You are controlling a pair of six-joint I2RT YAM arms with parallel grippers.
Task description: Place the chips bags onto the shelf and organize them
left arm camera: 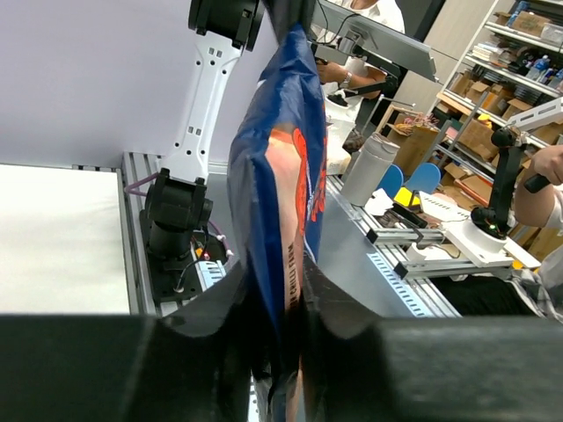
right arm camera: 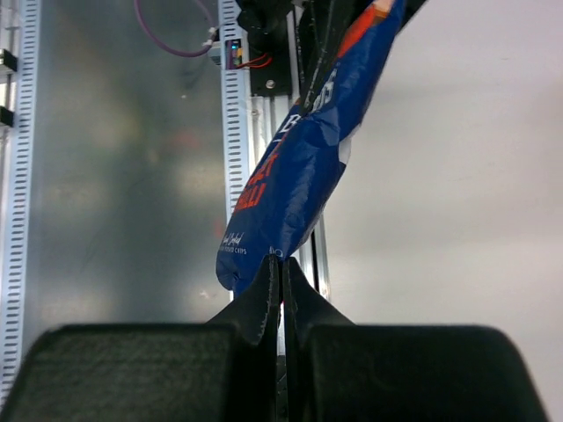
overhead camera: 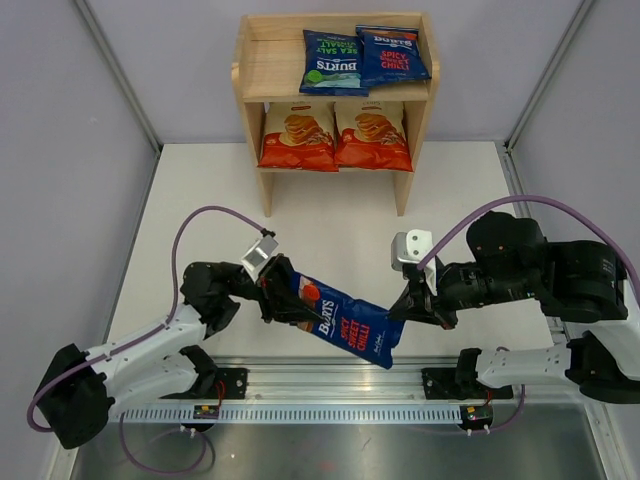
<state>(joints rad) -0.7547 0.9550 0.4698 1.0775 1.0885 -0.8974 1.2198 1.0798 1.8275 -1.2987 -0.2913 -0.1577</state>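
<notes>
Item under handling: one Burts Spicy Chilli bag (overhead camera: 345, 325), dark blue with a red label. It is slung lengthwise between the two sets of fingers, clear of the table (overhead camera: 330, 220), with its lower end over the aluminium rail (overhead camera: 330, 382) at the near edge.

Left fingers (left arm camera: 202, 352): closed to a narrow gap on the bag's upper end. The left wrist view shows the foil pinched between them and rising straight out from the tips.

Right fingers (right arm camera: 255, 308): pressed fully together. The right wrist view shows the bag's bottom seam meeting their tips, and the thin edge appears nipped between them. The bag body runs away from these fingers towards the left fingers.

Shelf (overhead camera: 250, 75): stands well beyond both sets of fingers, at the far side of the table. On the top tier, towards its right half, lie a green-labelled Burts bag (overhead camera: 332, 60) and a second Spicy Chilli bag (overhead camera: 392, 52), touching side by side. The left part of that tier shows bare wood. On the lower tier two Cassava Chips bags (overhead camera: 298, 135) stand upright side by side.

Bare table surface lies between the fingers and the shelf.
</notes>
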